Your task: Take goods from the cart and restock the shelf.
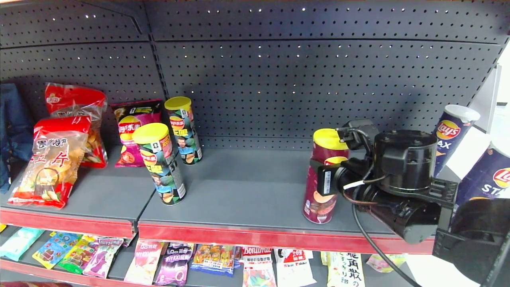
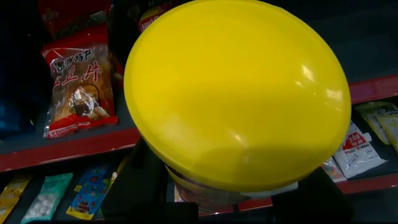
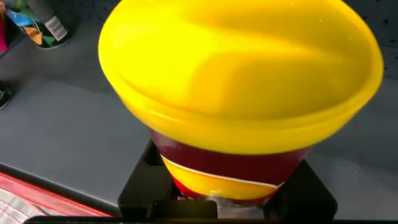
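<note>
A maroon chip can (image 1: 323, 175) with a yellow lid stands on the grey shelf board (image 1: 247, 191), close to the red front edge. My right gripper (image 1: 326, 181) is shut on its middle from the right side. In the right wrist view the can (image 3: 242, 81) rises between the black fingers (image 3: 140, 186). In the left wrist view a second yellow-lidded can (image 2: 236, 93) is held in my left gripper (image 2: 230, 202), whose fingers (image 2: 140, 193) are shut on its body. That can hangs in front of the shelf edge, with a red snack bag (image 2: 78, 81) behind it.
Two dark cans with yellow lids (image 1: 160, 163) (image 1: 184, 129) stand left of centre. Snack bags (image 1: 51, 159) (image 1: 133, 131) fill the left end. Blue cans (image 1: 452, 135) (image 1: 486, 175) lean at the right. Free board lies between the dark cans and the maroon can. Candy packs (image 1: 215, 259) line the lower shelf.
</note>
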You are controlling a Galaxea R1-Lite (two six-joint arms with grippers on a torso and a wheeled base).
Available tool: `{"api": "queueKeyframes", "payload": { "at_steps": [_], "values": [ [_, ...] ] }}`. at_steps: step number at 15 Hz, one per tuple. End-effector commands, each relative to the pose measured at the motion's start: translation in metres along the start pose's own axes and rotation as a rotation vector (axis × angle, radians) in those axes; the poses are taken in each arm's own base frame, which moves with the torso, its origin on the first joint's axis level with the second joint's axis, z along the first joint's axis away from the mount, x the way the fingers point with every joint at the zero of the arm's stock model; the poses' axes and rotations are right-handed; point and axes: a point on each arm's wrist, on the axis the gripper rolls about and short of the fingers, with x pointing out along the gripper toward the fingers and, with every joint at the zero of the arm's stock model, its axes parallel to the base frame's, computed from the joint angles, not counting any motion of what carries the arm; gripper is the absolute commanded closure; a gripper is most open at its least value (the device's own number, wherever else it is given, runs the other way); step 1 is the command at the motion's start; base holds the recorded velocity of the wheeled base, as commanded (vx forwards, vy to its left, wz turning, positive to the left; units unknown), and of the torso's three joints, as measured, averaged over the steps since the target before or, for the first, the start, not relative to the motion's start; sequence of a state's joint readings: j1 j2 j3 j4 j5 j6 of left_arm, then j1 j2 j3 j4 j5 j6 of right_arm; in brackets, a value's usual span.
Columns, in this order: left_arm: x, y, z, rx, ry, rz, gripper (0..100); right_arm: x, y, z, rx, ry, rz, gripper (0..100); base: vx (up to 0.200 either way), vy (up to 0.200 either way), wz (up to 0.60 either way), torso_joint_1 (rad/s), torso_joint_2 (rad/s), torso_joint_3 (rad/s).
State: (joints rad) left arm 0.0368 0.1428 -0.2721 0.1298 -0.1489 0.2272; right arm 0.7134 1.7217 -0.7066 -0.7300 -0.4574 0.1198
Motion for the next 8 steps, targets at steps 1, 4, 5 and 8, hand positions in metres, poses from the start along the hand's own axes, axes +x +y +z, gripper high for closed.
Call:
{"api": "queueKeyframes", "payload": {
  "at_steps": [1,4,5,8],
  "values": [
    [0.0002,-0.0001,-0.0006,-0.001,0.003,0.000,100,-0.0034,0.0039,-0.0059,-0.007,0.003,0.007,100,0.000,0.000,0.00,0.000,0.00,0.000],
    [0.0004,-0.0002,-0.0010,-0.001,0.004,0.001,100,-0.0008,0.0050,-0.0067,-0.009,0.005,0.002,100,0.000,0.000,0.00,0.000,0.00,0.000],
    [0.0003,-0.0002,-0.0010,-0.001,0.004,-0.001,100,-0.0007,0.0048,-0.0079,-0.012,0.008,-0.006,100,0.000,0.000,0.00,0.000,0.00,0.000],
    [0.0006,-0.0005,-0.0023,-0.001,0.007,-0.003,100,0.0013,0.0061,-0.0082,-0.014,0.005,-0.034,100,0.000,0.000,0.00,0.000,0.00,0.000]
  ]
}}
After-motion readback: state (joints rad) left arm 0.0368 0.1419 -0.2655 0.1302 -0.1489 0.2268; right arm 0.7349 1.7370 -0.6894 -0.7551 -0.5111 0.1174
